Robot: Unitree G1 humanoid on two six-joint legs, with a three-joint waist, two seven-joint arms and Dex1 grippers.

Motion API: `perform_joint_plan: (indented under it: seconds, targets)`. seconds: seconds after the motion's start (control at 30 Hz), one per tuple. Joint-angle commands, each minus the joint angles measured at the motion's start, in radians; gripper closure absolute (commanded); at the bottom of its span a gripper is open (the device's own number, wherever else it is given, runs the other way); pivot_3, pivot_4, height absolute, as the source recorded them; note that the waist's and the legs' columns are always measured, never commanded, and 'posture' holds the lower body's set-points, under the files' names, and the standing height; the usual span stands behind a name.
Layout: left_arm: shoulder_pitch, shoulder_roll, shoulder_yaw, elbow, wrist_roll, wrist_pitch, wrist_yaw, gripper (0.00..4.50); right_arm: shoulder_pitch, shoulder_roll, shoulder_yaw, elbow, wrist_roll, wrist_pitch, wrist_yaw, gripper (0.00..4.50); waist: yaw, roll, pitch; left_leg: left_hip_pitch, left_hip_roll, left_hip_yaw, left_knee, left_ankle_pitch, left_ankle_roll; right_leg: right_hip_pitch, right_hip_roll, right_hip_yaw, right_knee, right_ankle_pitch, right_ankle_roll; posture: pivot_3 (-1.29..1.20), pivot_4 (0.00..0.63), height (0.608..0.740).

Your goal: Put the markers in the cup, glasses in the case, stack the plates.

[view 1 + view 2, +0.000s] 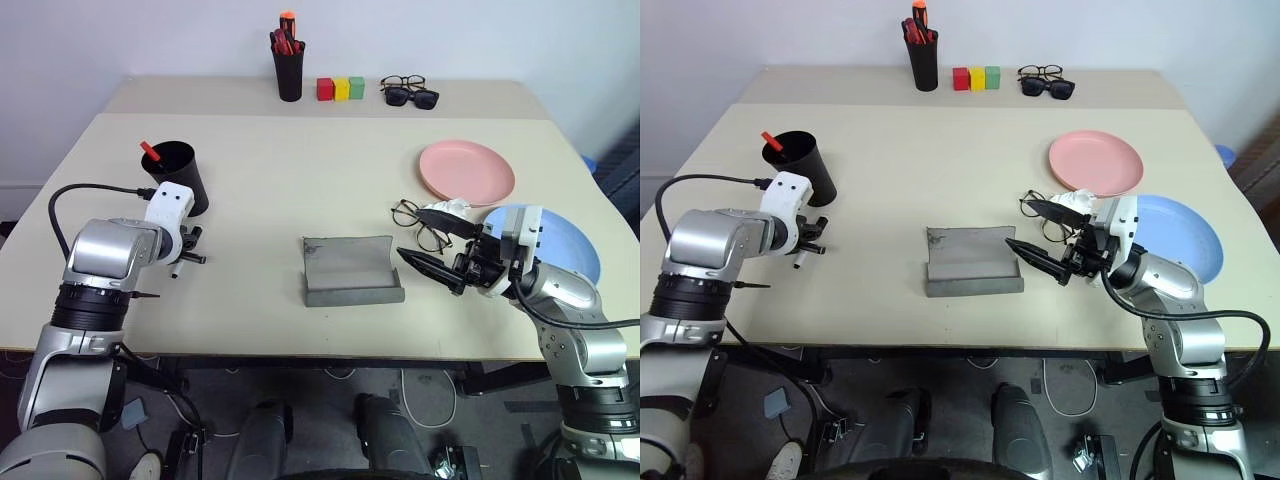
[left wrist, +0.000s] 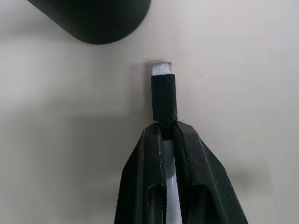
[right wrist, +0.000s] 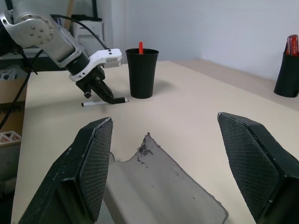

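Observation:
My left gripper (image 2: 164,126) is shut on a slim marker (image 2: 164,95) with a white barrel and a black end. The marker lies low at the table just in front of the black cup (image 1: 178,175). A red-capped marker (image 1: 150,150) stands in that cup. My right gripper (image 1: 440,250) hangs open to the right of the grey case (image 1: 350,270), which lies open. It holds nothing. The wire-rimmed glasses (image 1: 412,222) lie right behind it. The pink plate (image 1: 466,170) and the blue plate (image 1: 575,250) lie side by side at the right.
At the table's back stand a black pen holder (image 1: 289,68) with red pens and a row of coloured blocks (image 1: 341,88). Beside them lie dark sunglasses (image 1: 414,98) and another pair of spectacles (image 1: 402,82). A black cable loops from my left arm.

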Motion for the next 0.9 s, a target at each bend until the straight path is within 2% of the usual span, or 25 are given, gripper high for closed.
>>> perform_joint_plan:
  seconds: [0.03, 0.4, 0.6, 0.73, 0.9]
  targets:
    - [0.02, -0.008, 0.007, -0.029, -0.013, 0.031, -0.018, 4.49, -0.017, -0.024, -0.017, -0.001, 0.024, -0.001, 0.042, 0.85, 0.001, 0.0, 0.0, 0.0, 0.0, 0.0, 0.0, 0.0, 0.0, 0.0, 0.0, 0.0, 0.0, 0.0, 0.0, 0.0, 0.15, 0.74]
    - [0.049, -0.011, 0.009, -0.11, -0.023, 0.037, -0.042, 4.49, -0.107, -0.049, 0.029, 0.084, 0.009, -0.002, 0.201, 0.85, 0.0, 0.0, 0.0, -0.001, 0.0, 0.0, 0.0, 0.0, 0.0, 0.0, 0.0, 0.0, 0.0, 0.0, 0.0, 0.0, 0.15, 0.74]
    - [0.131, -0.008, 0.032, -0.455, -0.114, -0.027, -0.126, 4.49, -0.109, -0.042, 0.026, 0.1, 0.003, -0.01, 0.207, 0.85, 0.003, -0.001, 0.001, -0.008, 0.0, -0.001, 0.001, 0.0, 0.0, -0.006, 0.0, 0.0, -0.001, 0.0, 0.0, 0.0, 0.15, 0.74]
    - [0.135, -0.065, 0.054, -0.587, -0.072, -0.21, -0.061, 4.49, -0.101, -0.033, 0.029, 0.091, 0.004, -0.01, 0.201, 0.85, 0.005, -0.001, 0.001, -0.011, 0.0, -0.001, 0.002, 0.0, 0.0, -0.009, 0.0, 0.0, 0.0, 0.0, 0.0, 0.0, 0.15, 0.74]
    - [0.024, -0.212, 0.114, -0.493, 0.07, -0.536, 0.174, 4.49, -0.15, 0.02, 0.042, 0.157, -0.045, -0.094, 0.172, 0.85, 0.004, -0.002, 0.001, -0.011, 0.0, -0.001, 0.003, 0.0, 0.0, -0.008, 0.0, 0.0, -0.001, 0.001, -0.001, 0.0, 0.15, 0.74]
